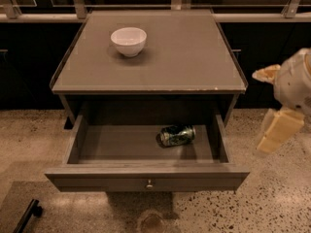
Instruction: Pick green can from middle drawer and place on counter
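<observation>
Can: I see the can [178, 135] lying on its side on the drawer floor, right of centre. Its long axis runs roughly left to right, slightly tilted. The label is mottled green and shiny, and one metal end faces left.
Drawer: the drawer [146, 171] is pulled open below the counter, with its front panel toward me and the inside in plain view. The can sits nearer the back than the front panel and is clear of the side walls.
Knob: a small round metal knob [149, 184] sits at the centre of the front panel.
Counter: the counter [194, 57] is a flat grey-brown top straight above the drawer. Its front edge is worn, with a pale chip near the right corner.
Bowl: a white bowl [129, 41] stands upright on the counter, back left, well apart from the can.
Gripper: the gripper [272, 108] is at the right edge of my view, beside the cabinet's right side and over the floor. It shows cream parts under a rounded white body, partly cut off by the frame. It is well apart from the can and touches nothing I can see.
Gripper state: I cannot tell from here whether it is wide or narrow.
Floor: a speckled stone-look floor [272, 198] surrounds the cabinet.
Rail: a metal rail [43, 17] runs along the back, behind the counter.
Bottom left: a dark bar-shaped thing [26, 216] lies on the floor; I can't tell what it is.
</observation>
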